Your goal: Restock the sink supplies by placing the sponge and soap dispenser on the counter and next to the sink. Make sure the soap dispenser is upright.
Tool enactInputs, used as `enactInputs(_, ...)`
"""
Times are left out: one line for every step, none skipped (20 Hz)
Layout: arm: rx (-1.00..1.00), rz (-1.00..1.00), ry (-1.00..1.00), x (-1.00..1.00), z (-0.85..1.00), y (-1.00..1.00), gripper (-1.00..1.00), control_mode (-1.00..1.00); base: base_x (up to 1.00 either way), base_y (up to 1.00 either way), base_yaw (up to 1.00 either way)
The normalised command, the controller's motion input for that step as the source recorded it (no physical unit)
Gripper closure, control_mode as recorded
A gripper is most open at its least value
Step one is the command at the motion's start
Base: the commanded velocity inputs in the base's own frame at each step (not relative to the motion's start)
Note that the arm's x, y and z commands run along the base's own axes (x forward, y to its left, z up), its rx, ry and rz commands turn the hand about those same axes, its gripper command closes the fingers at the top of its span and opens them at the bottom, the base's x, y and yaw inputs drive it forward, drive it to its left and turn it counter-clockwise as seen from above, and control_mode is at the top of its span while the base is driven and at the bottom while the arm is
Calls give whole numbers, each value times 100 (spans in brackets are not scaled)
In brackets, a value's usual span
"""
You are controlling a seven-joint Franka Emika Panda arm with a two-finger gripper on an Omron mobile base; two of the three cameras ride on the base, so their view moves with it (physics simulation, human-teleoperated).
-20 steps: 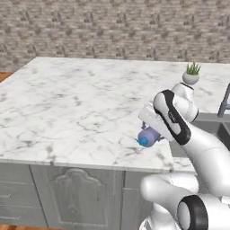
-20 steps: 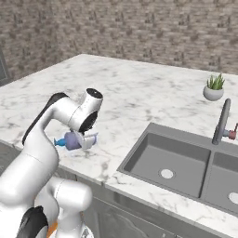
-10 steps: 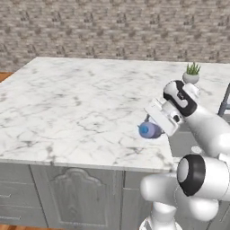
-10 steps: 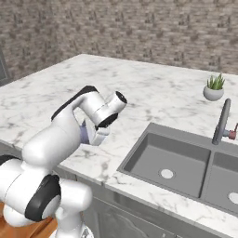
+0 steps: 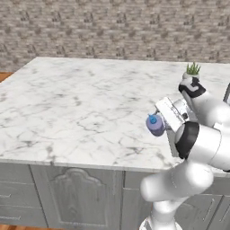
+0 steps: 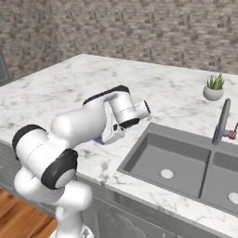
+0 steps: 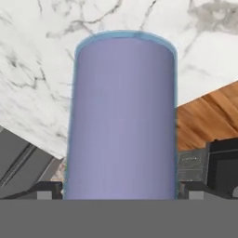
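The worktop is a broad white marble slab with grey veining, set over grey cabinets and backed by a stone-pattern wall. Wooden floor shows below the cabinet fronts.

The sink is a grey double basin let into the worktop, each basin with a round drain, and the curved grey faucet stands at its far rim.

The white arm bends low over the worktop's front edge, just beside the sink's near corner in the right base view.

A small potted plant in a white pot stands on the worktop beyond the sink, well apart from the arm.

The soap dispenser is a lavender-blue cylinder with a blue pump top. It is carried clear of the worktop surface near the front edge, lying tilted rather than upright, with the pump end pointing up and toward the camera in the left base view. In the hand view its body runs lengthwise between the dark fingertips.

The tool has its jaws set wide and pinching the soap dispenser across its body
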Motion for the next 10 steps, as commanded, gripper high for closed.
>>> enactInputs(27,-4,0,31,-9,0,100,-100,0,0,0)
enactInputs(28,-4,0,29,-7,0,100,-100,0,0,0)
enactInputs(28,-4,0,26,-4,0,100,-100,0,0,0)
enactInputs(27,-3,0,26,-8,0,100,-100,0,0,0)
enactInputs(27,-3,0,20,-6,0,100,-100,0,0,0)
enactInputs(24,-4,0,18,-9,0,100,-100,0,0,0)
enactInputs(23,-4,0,18,-8,0,100,-100,0,0,0)
enactInputs(19,-3,0,15,-4,-1,100,-100,0,0,0)
enactInputs(15,-3,0,11,-1,-4,100,-100,0,0,0)
enactInputs(10,-4,0,14,0,0,100,-100,0,0,0)
